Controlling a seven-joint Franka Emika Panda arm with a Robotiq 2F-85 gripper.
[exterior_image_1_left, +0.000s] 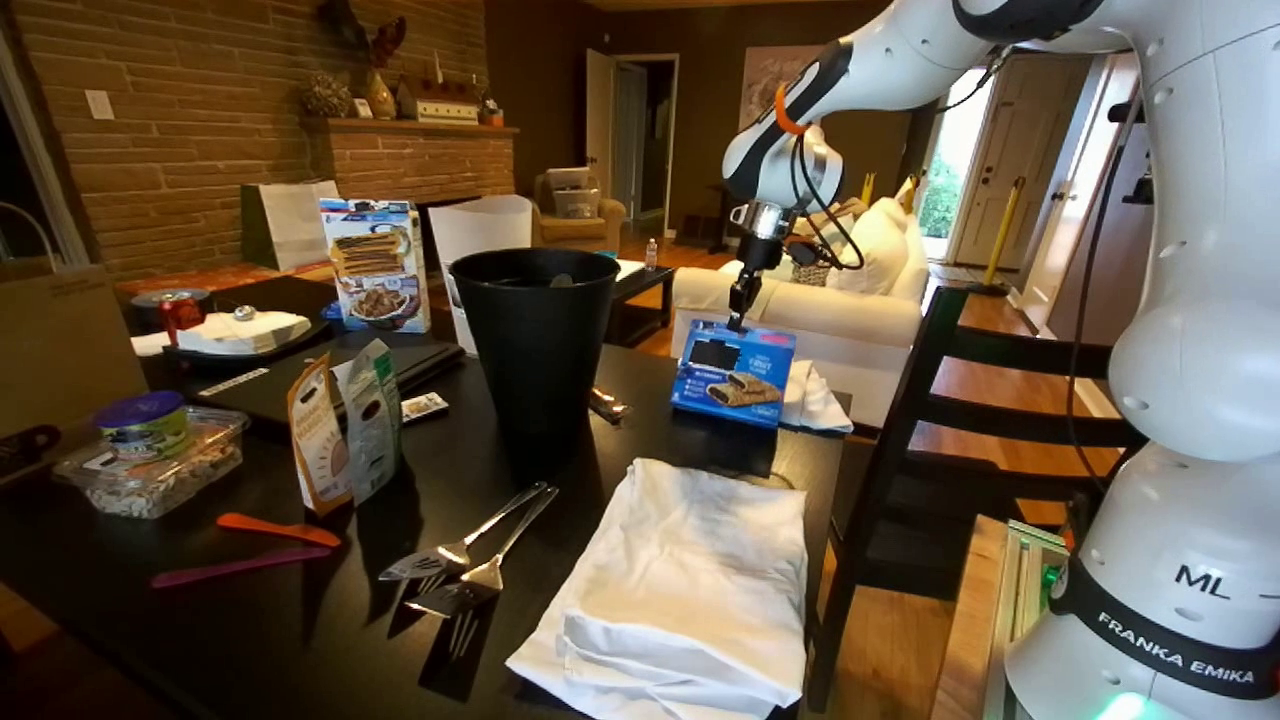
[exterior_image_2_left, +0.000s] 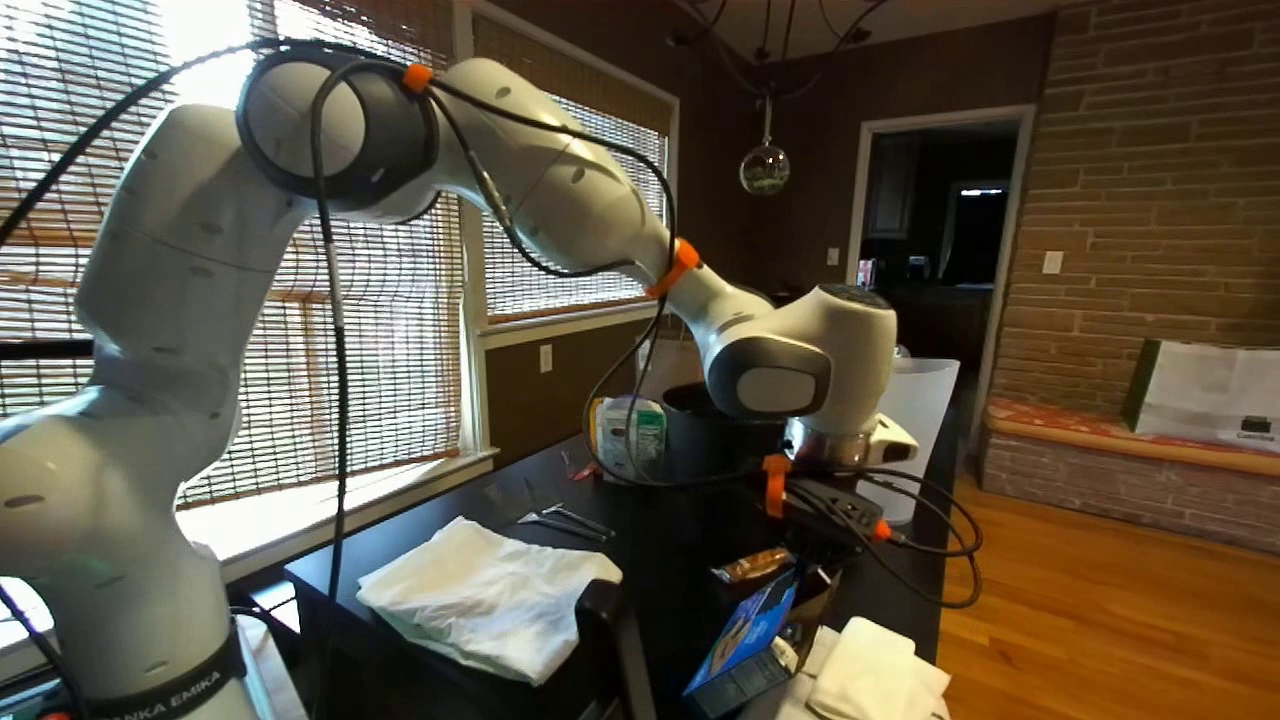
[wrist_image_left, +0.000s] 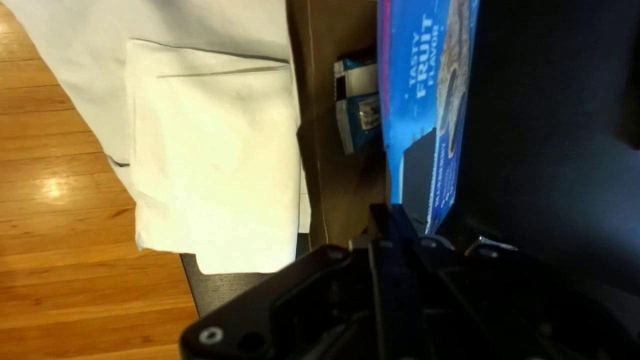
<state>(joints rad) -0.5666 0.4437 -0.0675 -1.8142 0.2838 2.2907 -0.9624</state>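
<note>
Largest in front of us is the long, dark table (exterior_image_1_left: 300, 640), and on it we see a big, rumpled, folded white cloth (exterior_image_1_left: 690, 580). Up next, we get a tall, tapered black plastic bin (exterior_image_1_left: 535, 350), something rounded showing at its mouth, too dim for us to name. Then a blue-and-white cardboard food box (exterior_image_1_left: 375, 265) stands upright, its insides hidden from us.

Here's the action: a blue cardboard bar box (exterior_image_1_left: 735, 375), printed "tasty fruit flavor", near the table's edge and just beside some folded white napkins (wrist_image_left: 215, 160). The black two-fingered gripper (exterior_image_1_left: 737, 321) is right on it, jaws narrow, pinching its printed wall at the rim!

Down in size we go: a clear plastic tub (exterior_image_1_left: 160, 490) holding pale pieces, then an orange-and-white pouch (exterior_image_1_left: 318, 440) and a grey-green pouch (exterior_image_1_left: 374, 425) standing side by side. Perched on the clear tub, we have a little green tub with a purple lid (exterior_image_1_left: 145, 430). And smallest, inside the open bar box, we spot a blue-and-white wrapped packet (wrist_image_left: 359, 117).
</note>
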